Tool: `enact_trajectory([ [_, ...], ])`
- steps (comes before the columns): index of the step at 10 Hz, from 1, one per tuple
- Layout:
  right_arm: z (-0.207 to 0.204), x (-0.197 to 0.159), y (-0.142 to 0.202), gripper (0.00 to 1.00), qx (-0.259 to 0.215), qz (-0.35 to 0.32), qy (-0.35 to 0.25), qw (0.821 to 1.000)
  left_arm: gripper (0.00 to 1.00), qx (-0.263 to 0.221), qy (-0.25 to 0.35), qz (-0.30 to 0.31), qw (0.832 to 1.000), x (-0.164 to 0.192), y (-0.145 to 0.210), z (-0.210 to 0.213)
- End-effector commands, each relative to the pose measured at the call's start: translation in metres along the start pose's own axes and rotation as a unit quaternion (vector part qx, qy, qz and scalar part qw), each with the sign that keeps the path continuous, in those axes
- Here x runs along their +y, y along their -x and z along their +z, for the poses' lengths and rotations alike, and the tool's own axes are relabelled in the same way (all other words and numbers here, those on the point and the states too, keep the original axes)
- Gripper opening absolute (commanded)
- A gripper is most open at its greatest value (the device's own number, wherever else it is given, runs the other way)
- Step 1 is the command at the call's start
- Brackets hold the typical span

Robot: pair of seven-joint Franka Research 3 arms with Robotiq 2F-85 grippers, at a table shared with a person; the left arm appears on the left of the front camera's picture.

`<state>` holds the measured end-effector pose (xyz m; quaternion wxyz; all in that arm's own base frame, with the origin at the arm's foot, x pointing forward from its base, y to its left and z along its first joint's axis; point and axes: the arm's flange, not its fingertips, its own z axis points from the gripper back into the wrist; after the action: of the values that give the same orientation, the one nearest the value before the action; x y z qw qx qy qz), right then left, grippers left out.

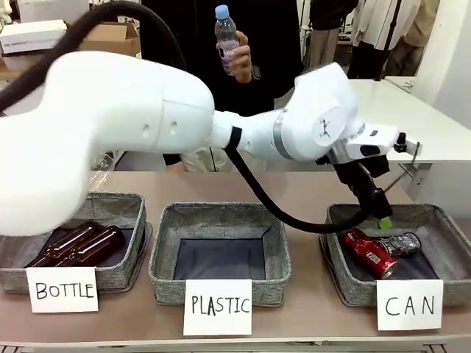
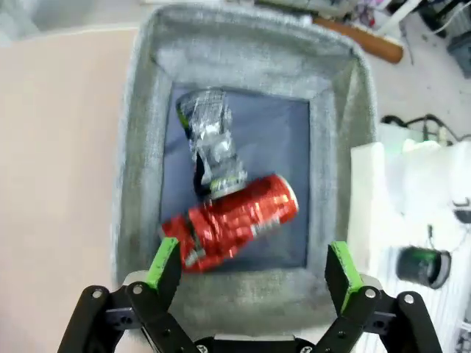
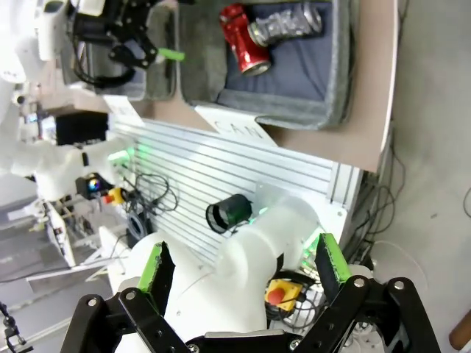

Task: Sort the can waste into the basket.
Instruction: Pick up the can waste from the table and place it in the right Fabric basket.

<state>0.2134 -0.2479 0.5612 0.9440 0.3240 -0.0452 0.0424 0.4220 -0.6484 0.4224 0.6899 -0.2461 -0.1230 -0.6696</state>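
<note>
As seen from the front: three grey woven baskets in a row on the desk [image 1: 302, 190], each with a white card, reading BOTTLE, PLASTIC and CAN.
Can basket [image 1: 344, 283]: rightmost of the row, dark lining inside, CAN card [image 1: 409, 304] propped against its near wall.
Red can [image 1: 370, 254]: crushed, white lettering, lying on its side on the lining in the left part of the basket.
Silver and black can [image 1: 402, 243]: crushed, also lying inside the basket, touching the red can on its far right side.
Left tool [image 1: 379, 213]: reaching across from the left, hanging over the basket's left wall just above the red can. Green pads spread wide with nothing between them. Seemingly clear of the fabric, though hard to judge.
Right tool [image 3: 241, 261]: fingers spread wide, empty, well apart from the basket, out past the desk's edge.
Bottle basket [image 1: 110, 200]: leftmost, with two brown glass bottles [image 1: 77, 244] lying side by side.
Plastic basket [image 1: 221, 215]: middle of the row, between the other two.
Person: standing at the far side, one hand [image 1: 239, 59] holding a clear plastic bottle [image 1: 226, 29] with a blue cap upright at chest height.
</note>
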Motion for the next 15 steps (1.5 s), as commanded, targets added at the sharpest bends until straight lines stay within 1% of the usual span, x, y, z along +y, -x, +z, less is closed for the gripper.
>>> enact_trajectory([
  [1, -0.006, 0.016, -0.032, 1.0, 0.0, 0.019, -0.027, 0.999, 1.0, 0.046, 0.044, 0.088, 0.994, -0.011, 0.031, 0.071],
  [2, -0.016, 0.033, -0.063, 1.0, 0.003, 0.038, -0.035, 0.999, 1.0, 0.031, 0.065, 0.119, 0.99, -0.014, 0.067, 0.12],
  [3, -0.036, 0.061, -0.105, 1.0, -0.003, 0.075, -0.073, 0.995, 1.0, 0.003, 0.091, 0.168, 0.982, -0.022, 0.116, 0.171],
  [4, -0.059, 0.089, -0.139, 1.0, 0.001, 0.1, -0.103, 0.99, 1.0, -0.038, 0.106, 0.203, 0.973, -0.029, 0.162, 0.209],
  [5, -0.081, 0.118, -0.166, 1.0, -0.007, 0.122, -0.161, 0.979, 1.0, -0.108, 0.094, 0.241, 0.96, -0.036, 0.2, 0.24],
  [6, -0.101, 0.142, -0.184, 1.0, -0.003, 0.129, -0.195, 0.972, 1.0, -0.169, 0.081, 0.272, 0.944, -0.044, 0.24, 0.265],
  [7, -0.116, 0.161, -0.196, 1.0, -0.002, 0.125, -0.226, 0.966, 1.0, -0.243, 0.065, 0.311, 0.916, -0.053, 0.292, 0.293],
  [8, -0.121, 0.169, -0.203, 1.0, -0.011, 0.111, -0.269, 0.957, 1.0, -0.314, 0.052, 0.353, 0.88, -0.058, 0.34, 0.316],
  [9, -0.122, 0.172, -0.21, 1.0, -0.013, 0.079, -0.266, 0.961, 1.0, -0.379, 0.056, 0.399, 0.833, -0.058, 0.386, 0.335],
  [10, -0.123, 0.174, -0.216, 1.0, -0.019, 0.041, -0.281, 0.959, 1.0, -0.422, 0.075, 0.43, 0.795, -0.054, 0.428, 0.349],
  [11, -0.137, 0.174, -0.21, 1.0, -0.007, 0.119, -0.257, 0.959, 1.0, -0.434, 0.089, 0.483, 0.755, -0.039, 0.472, 0.359],
  [12, -0.137, 0.174, -0.21, 1.0, -0.007, 0.119, -0.257, 0.959, 1.0, -0.38, 0.074, 0.422, 0.82, -0.049, 0.407, 0.355],
  [15, -0.137, 0.174, -0.21, 1.0, -0.007, 0.119, -0.257, 0.959, 1.0, -0.38, 0.074, 0.422, 0.82, -0.049, 0.407, 0.355],
])
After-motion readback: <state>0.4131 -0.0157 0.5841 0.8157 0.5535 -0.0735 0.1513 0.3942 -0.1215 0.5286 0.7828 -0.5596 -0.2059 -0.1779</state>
